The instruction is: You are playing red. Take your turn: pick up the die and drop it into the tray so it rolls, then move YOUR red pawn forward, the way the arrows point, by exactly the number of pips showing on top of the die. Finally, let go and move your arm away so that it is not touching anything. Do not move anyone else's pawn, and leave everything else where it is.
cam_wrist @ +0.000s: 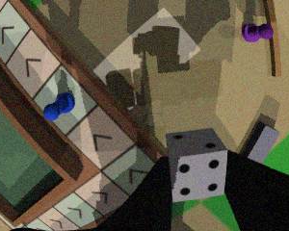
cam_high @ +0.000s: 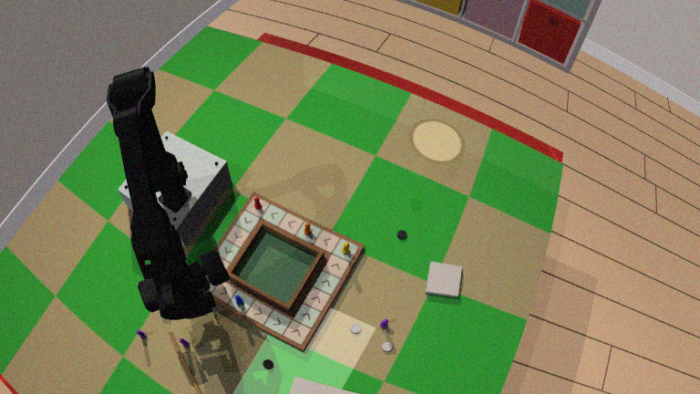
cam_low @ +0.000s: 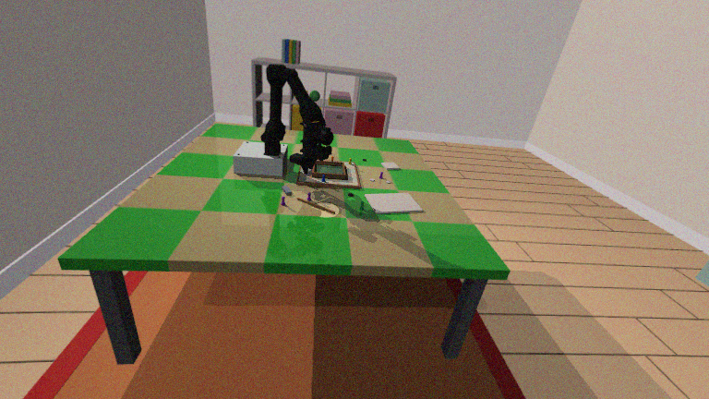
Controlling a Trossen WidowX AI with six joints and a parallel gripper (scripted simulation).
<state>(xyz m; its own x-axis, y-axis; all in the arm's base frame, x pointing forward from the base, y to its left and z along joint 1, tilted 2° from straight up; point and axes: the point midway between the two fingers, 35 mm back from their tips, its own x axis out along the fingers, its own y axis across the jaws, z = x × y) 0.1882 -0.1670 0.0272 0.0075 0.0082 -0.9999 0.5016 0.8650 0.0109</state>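
My gripper (cam_wrist: 193, 161) is shut on the white die (cam_wrist: 199, 173), whose face toward the wrist camera has four pips. They are just outside the board (cam_high: 318, 298) (cam_wrist: 120, 164), near its edge; in the top view the arm hides the die. The tray (cam_high: 273, 265) (cam_wrist: 19, 159) is a brown-rimmed box with a green floor in the board's middle; no die lies in it. The red pawn (cam_high: 257, 203) stands on the corner square nearest the arm's base. The orange pawn (cam_high: 307, 230), yellow pawn (cam_high: 345, 248) and blue pawn (cam_high: 239, 300) (cam_wrist: 59, 107) stand on other squares.
Off the board are purple pawns (cam_high: 141, 334) (cam_high: 184, 342) (cam_high: 384, 324), a thin brown rod (cam_high: 183, 361) (cam_wrist: 275, 43), a grey block (cam_wrist: 264, 144) near the gripper, black discs (cam_high: 402, 234) (cam_high: 267, 364), a small white tile (cam_high: 444, 279), a large white slab (cam_low: 392, 202) and a green pawn (cam_low: 361, 206).
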